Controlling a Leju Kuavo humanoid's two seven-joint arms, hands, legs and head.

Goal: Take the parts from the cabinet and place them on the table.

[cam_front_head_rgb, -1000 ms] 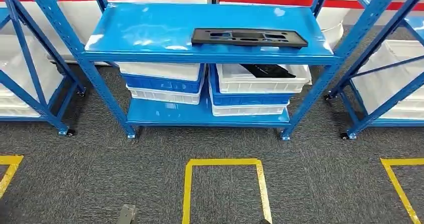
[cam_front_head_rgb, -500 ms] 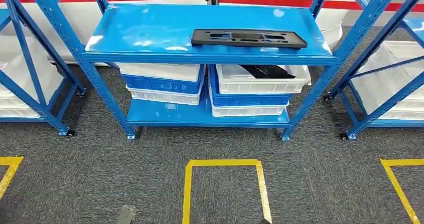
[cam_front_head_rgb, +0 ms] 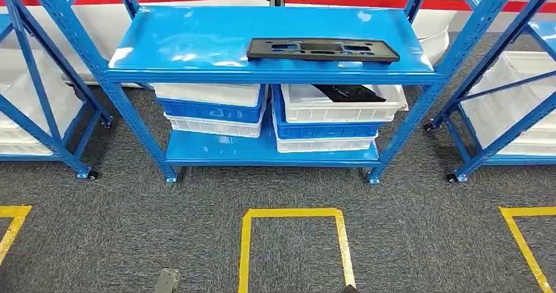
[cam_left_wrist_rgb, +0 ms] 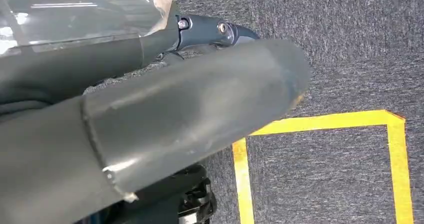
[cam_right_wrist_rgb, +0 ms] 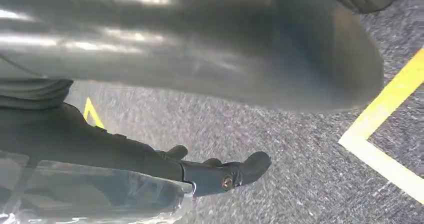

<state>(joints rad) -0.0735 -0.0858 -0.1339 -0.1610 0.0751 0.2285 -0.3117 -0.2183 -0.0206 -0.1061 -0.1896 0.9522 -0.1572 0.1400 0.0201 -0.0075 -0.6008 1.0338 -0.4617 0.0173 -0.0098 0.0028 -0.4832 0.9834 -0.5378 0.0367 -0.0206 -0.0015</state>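
Nearest the robot, both arms hang over the grey carpet point(cam_front_head_rgb: 131, 240). In the left wrist view the left hand point(cam_left_wrist_rgb: 165, 108) holds nothing; whether its fingers are spread or curled cannot be told, because the thick thumb covers them. In the right wrist view the right hand point(cam_right_wrist_rgb: 200, 83) likewise carries nothing, with dark fingers extended over the floor; their exact spread cannot be told.

Ahead on the floor lies a yellow tape square point(cam_front_head_rgb: 296, 247), open toward the robot. Risk: stopping off-centre from this marking would leave the shelf out of comfortable reach or the reach skewed.

Beyond it stands the blue shelving unit point(cam_front_head_rgb: 131, 119). Its uprights and the front edge of the top shelf point(cam_front_head_rgb: 197, 40) are collision hazards for a rising arm.

The task's thing, a flat black plastic panel point(cam_front_head_rgb: 322, 49), lies on the top shelf, right of centre, near the front edge. Risk: the part is long and thin, so a one-sided grasp could tilt it or push it back across the smooth shelf.

Below, a white crate point(cam_front_head_rgb: 344, 106) holds another black part point(cam_front_head_rgb: 351, 93). Risk: the shelf above limits access, so a hand could strike it.
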